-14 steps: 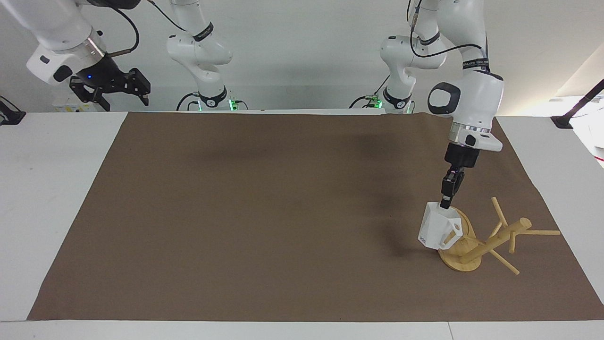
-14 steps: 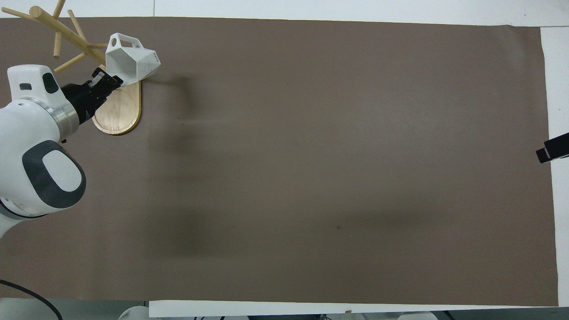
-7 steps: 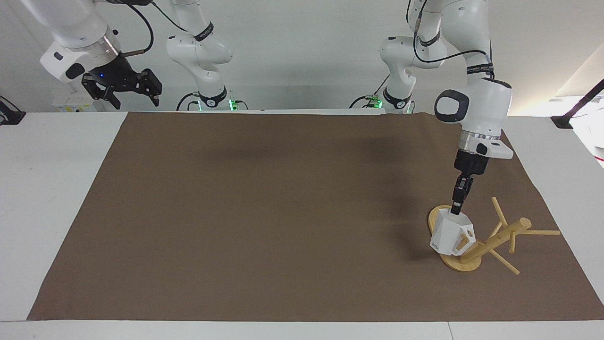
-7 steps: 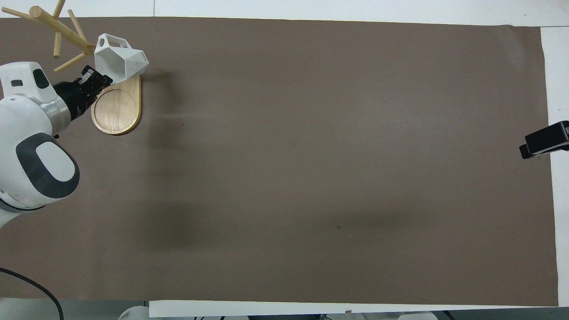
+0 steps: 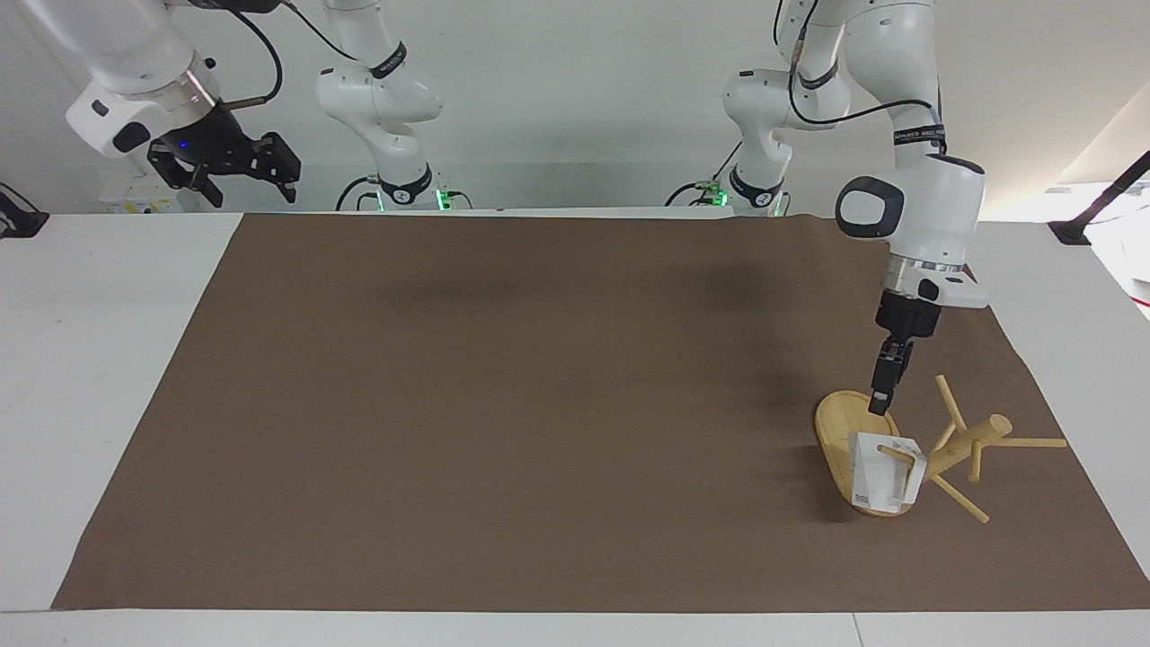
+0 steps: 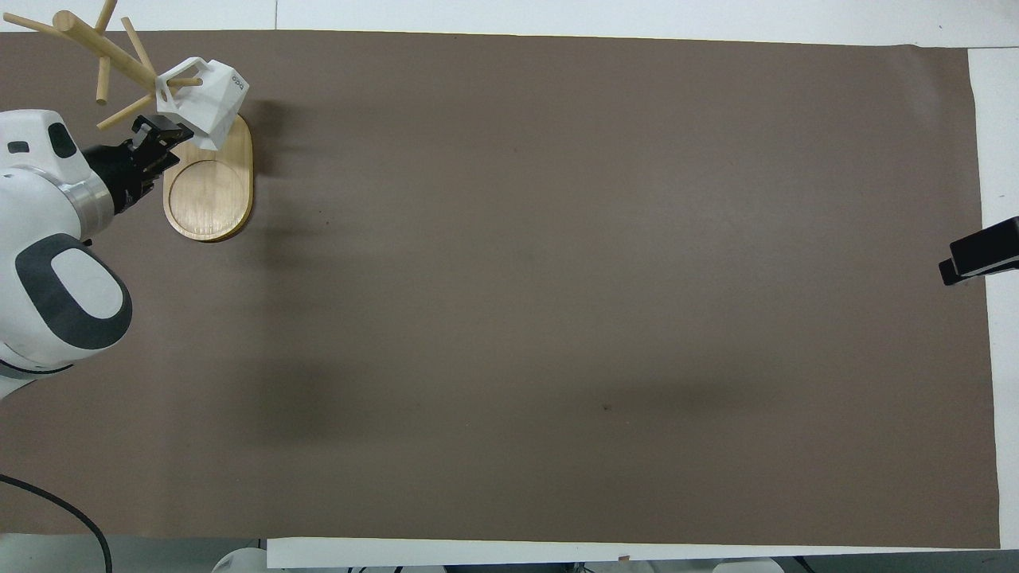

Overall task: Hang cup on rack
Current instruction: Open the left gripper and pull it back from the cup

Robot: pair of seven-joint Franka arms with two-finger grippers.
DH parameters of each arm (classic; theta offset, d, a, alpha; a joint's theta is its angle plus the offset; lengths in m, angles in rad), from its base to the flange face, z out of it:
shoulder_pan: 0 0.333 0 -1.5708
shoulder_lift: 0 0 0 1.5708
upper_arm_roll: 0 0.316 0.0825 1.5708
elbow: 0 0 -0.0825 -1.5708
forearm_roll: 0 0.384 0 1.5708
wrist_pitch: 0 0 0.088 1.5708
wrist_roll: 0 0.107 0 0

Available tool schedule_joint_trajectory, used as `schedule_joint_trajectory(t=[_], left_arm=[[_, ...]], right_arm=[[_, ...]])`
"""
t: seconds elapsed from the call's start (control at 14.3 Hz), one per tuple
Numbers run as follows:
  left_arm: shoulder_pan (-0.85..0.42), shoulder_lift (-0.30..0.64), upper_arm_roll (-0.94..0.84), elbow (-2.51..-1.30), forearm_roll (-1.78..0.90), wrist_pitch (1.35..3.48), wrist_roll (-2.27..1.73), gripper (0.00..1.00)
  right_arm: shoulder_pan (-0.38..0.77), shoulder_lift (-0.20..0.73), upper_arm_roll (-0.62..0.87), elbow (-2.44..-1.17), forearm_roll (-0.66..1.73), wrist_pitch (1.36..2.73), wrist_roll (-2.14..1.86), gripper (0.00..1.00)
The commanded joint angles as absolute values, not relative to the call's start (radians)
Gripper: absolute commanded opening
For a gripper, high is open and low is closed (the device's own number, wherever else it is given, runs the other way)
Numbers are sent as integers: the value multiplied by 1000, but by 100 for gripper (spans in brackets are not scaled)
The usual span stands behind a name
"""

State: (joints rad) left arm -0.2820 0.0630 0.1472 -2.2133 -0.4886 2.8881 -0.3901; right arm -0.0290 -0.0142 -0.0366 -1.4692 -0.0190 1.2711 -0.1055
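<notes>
Starting at the right arm's end of the table, we see the right gripper [image 5: 241, 175] held high over that end, off the brown mat [image 5: 539, 404], its fingers spread wide and holding nothing. This arm waits. In the overhead view only a dark tip of it [image 6: 979, 261] shows at the mat's border.

The broad middle of the mat is bare brown paper, with soft shadows across it.

Toward the left arm's end we come to the left gripper [image 5: 880, 398], pointing down over the bamboo mug rack [image 5: 934, 449]. Its fingers are parted narrowly and close on nothing; it hangs just above the rack's oval base [image 5: 837, 427], apart from the cup. From overhead the same gripper [image 6: 151, 134] sits beside the cup, near the end of the base [image 6: 208, 191] farther from the robots.

The white faceted cup [image 5: 885, 474] hangs on the rack: one thin peg [image 5: 894, 452] passes through its angular handle, and the cup's body droops down over the end of the base farther from the robots. In the overhead view the cup [image 6: 203, 99] is tilted, with the peg [image 6: 185, 80] threaded through its handle. The rack's post [image 5: 966, 443] leans away toward the left arm's end, its other pegs fanning out above the mat.
</notes>
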Motion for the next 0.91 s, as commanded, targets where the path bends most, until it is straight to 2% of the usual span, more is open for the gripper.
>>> schedule_joint_trajectory(t=[0.0,0.14,0.21,0.35,0.56,0.84], left_arm=[[-270,2,152,-2215,-509,2731,-348,100],[-201,-79,153,-2207,-477,2474,-336,100],[-183,-125,153,-2189,-374,2353,-337,100],[-178,-155,152,-2104,-183,2162,-345,100],[-189,-140,146,-1910,15,1862,-313,100],[-218,-59,138,-1694,58,1584,-30,100]], right_arm=[[-26,-12,-43,-1460,-28,1256,-77,100],[-37,-14,-44,-1462,-26,1256,-75,100],[-37,-14,-44,-1463,-28,1255,-75,100],[-37,-14,-44,-1463,-28,1255,-77,100],[-29,-17,-37,-1470,-28,1255,-66,100],[-28,-15,-32,-1468,-26,1259,-63,100]])
